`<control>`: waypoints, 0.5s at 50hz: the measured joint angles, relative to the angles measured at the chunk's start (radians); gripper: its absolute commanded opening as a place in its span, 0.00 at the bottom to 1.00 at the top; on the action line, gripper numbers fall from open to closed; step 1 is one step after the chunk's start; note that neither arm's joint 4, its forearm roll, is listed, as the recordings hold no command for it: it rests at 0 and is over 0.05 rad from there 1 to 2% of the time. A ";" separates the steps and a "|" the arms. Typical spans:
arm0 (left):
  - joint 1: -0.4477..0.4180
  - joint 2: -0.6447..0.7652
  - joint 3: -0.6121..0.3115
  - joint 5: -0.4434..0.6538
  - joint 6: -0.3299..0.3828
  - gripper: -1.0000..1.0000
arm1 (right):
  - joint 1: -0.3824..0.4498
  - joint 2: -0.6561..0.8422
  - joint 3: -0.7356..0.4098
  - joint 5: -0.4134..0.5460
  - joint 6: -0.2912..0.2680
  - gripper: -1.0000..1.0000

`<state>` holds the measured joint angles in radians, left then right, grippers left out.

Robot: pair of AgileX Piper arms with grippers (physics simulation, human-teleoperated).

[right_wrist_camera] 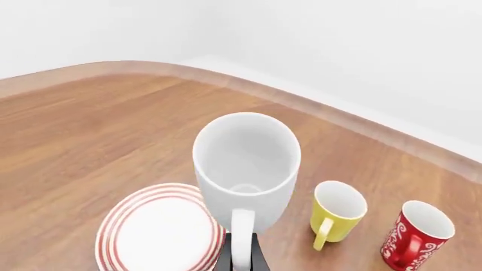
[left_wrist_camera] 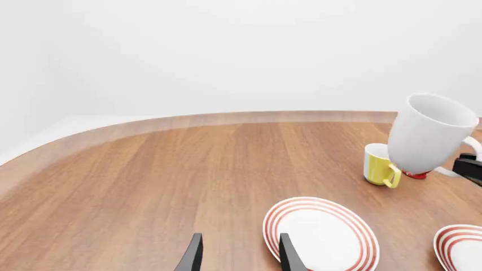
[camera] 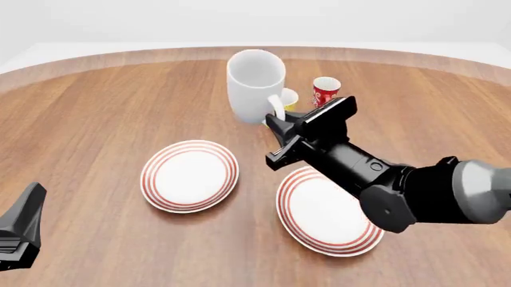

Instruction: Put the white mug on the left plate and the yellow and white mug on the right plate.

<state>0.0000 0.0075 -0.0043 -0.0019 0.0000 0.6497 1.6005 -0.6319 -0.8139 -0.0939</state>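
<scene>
Gripping by handle: in the left wrist view the white mug (left_wrist_camera: 432,132) hung tilted above the table, beside the yellow and white mug (left_wrist_camera: 378,164); it could swing.
Left gripper (left_wrist_camera: 239,254): fingers parted, idle near the left plate (left_wrist_camera: 320,234).
Front view: right gripper (camera: 277,122) clenched on the handle, mug short of the left plate (camera: 190,175); right plate (camera: 322,216) under the arm.
Right wrist view: thin pinch on the handle, white mug (right_wrist_camera: 245,164) could slip; red mug (right_wrist_camera: 414,234) stood nearby.

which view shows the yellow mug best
The right wrist view: the yellow mug shows whole, with handle and white inside. The left wrist view shows it partly behind the white mug. In the front view only a sliver shows.
</scene>
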 measured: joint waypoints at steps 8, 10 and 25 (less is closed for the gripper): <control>0.000 0.000 0.000 0.000 0.000 1.00 | 0.033 0.046 -0.030 -0.003 0.004 0.00; 0.000 0.000 0.000 0.000 0.000 1.00 | 0.041 0.057 -0.037 -0.004 0.006 0.00; 0.000 0.000 0.000 0.000 0.000 1.00 | 0.109 0.145 -0.092 -0.012 0.020 0.00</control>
<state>0.0000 0.0075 -0.0043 -0.0019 0.0000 0.7587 1.7456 -0.7241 -0.8261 -0.0743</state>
